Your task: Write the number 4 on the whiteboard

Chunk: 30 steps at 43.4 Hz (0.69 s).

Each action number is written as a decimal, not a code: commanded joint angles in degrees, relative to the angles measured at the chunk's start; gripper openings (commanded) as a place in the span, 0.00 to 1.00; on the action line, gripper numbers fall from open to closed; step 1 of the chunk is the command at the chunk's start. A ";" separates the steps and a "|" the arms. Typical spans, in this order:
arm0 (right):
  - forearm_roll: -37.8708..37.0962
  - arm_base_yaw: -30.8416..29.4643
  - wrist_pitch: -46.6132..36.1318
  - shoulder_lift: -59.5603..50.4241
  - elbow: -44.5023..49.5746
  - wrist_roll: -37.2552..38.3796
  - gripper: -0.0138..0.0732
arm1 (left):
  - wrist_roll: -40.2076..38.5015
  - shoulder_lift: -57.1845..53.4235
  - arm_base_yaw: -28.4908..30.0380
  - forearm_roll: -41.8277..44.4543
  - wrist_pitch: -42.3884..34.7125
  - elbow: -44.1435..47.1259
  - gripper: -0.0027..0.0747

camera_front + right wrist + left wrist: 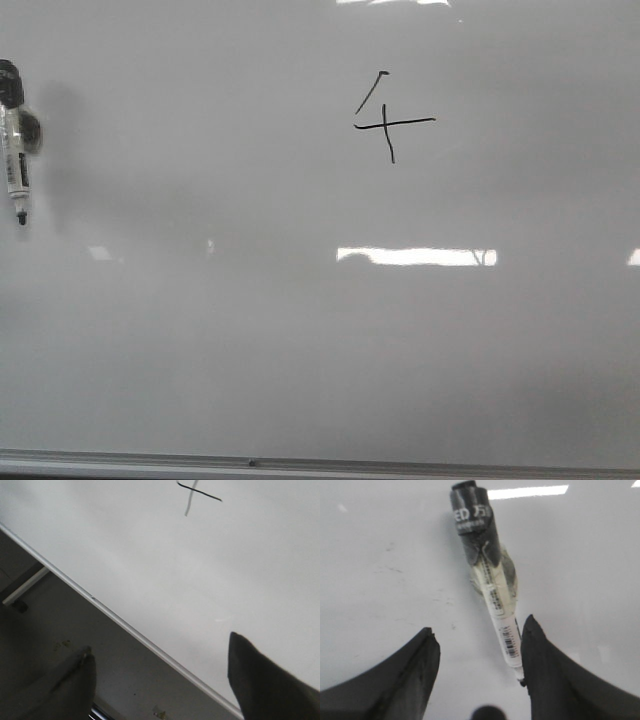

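Writing looked finished: the number 4 (390,117) stood complete in the upper middle of the whiteboard (300,350), slanted stroke, bar and short vertical all drawn. A marker (15,150) sat at the board's far left, lying ahead of the spread left gripper (480,650) fingers, ungripped. The right gripper (160,680) was spread too, empty, near the board's bottom frame
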 commanded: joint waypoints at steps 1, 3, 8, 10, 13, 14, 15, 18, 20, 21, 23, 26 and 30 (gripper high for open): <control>-1.94 -2.34 -0.64 -1.29 -1.88 6.69 0.81 | -0.16 -5.99 -1.06 0.26 10.04 -5.44 0.51; -2.51 -3.46 0.48 -1.97 -1.88 8.26 0.81 | -0.16 -8.10 -1.81 0.26 14.93 -7.33 0.51; -2.68 -5.39 3.93 -4.16 -1.88 9.73 0.81 | 0.11 -12.82 -4.70 0.26 28.81 -12.68 0.51; -2.76 -5.71 5.63 -5.16 -1.88 9.73 0.81 | 0.97 -14.45 -6.40 0.26 34.75 -14.88 0.51; -3.27 -5.72 8.41 -6.32 -1.88 9.79 0.81 | 3.13 -16.63 -9.27 0.15 41.29 -17.28 0.51; -3.85 -5.72 9.30 -6.80 -1.88 9.98 0.81 | 3.24 -17.25 -10.19 0.15 42.53 -17.71 0.51; -4.24 -5.72 10.24 -7.00 -1.88 10.41 0.81 | 3.24 -18.11 -11.42 0.15 44.73 -18.49 0.51; -7.26 -5.72 13.52 -7.98 -1.88 13.15 0.81 | 3.24 -20.42 -14.36 0.01 48.16 -19.60 0.51; -9.30 -5.72 15.10 -8.53 -1.88 14.64 0.81 | 3.24 -21.94 -16.02 -0.12 49.38 -19.74 0.51; -10.01 -5.72 16.00 -8.70 -1.88 15.61 0.81 | 3.24 -22.99 -17.13 -0.12 50.02 -19.74 0.51; -11.05 -5.72 17.12 -9.29 -1.82 16.59 0.81 | 3.24 -24.39 -18.68 -0.65 51.33 -19.74 0.51; -11.16 -5.72 17.72 -10.52 -1.82 17.01 0.81 | 3.24 -26.44 -20.71 -2.63 53.35 -19.74 0.51; -11.12 -5.72 17.42 -12.53 -1.82 17.72 0.81 | 3.24 -29.04 -22.33 -5.12 54.23 -19.74 0.51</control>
